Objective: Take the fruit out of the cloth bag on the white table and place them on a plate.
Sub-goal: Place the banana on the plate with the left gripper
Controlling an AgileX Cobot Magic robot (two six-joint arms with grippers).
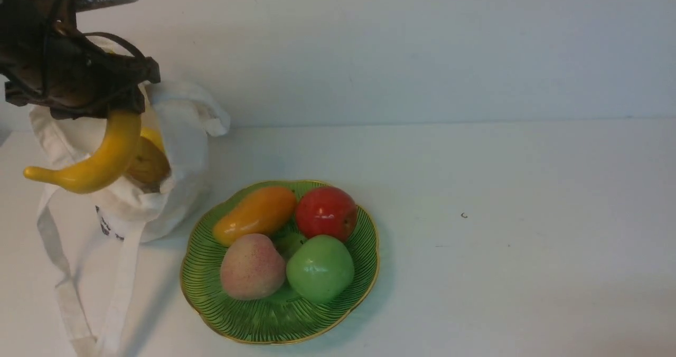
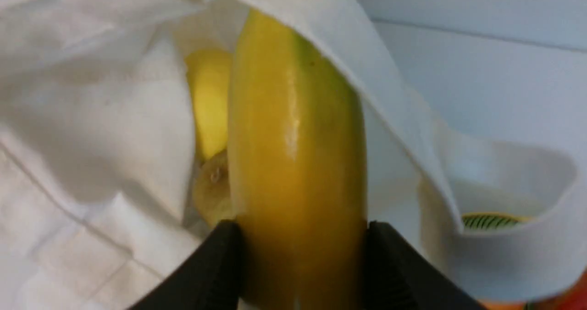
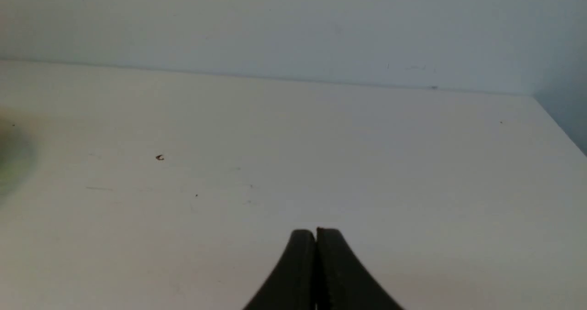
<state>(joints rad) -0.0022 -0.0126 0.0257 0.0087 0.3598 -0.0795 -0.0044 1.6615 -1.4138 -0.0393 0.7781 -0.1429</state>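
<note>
And it's the banana [image 1: 108, 156] that is clamped in the left hand [image 2: 300, 255], gripped around its middle, its long curve slung down and out to the left, pointed away from where it is wanted. Close behind it the bag [image 1: 182, 135] gapes, with a yellow fruit [image 1: 153, 138] and a brown fruit [image 1: 148, 161] seen in its mouth; in the left wrist view a band of white cloth [image 2: 330, 35] is drawn across the banana's far end, so a snag could be risked. Now the plate [image 1: 269, 325]: it is set to the hand's right and nearer the robot, on the worktop [image 1: 501, 267], four fruits plainly seen on it. A rightward carry seems called for, the banana best kept high over the bag's rim. Farther off, the right hand [image 3: 316, 232] is closed on nothing; by the left, the bag is far more easily reached.
</note>
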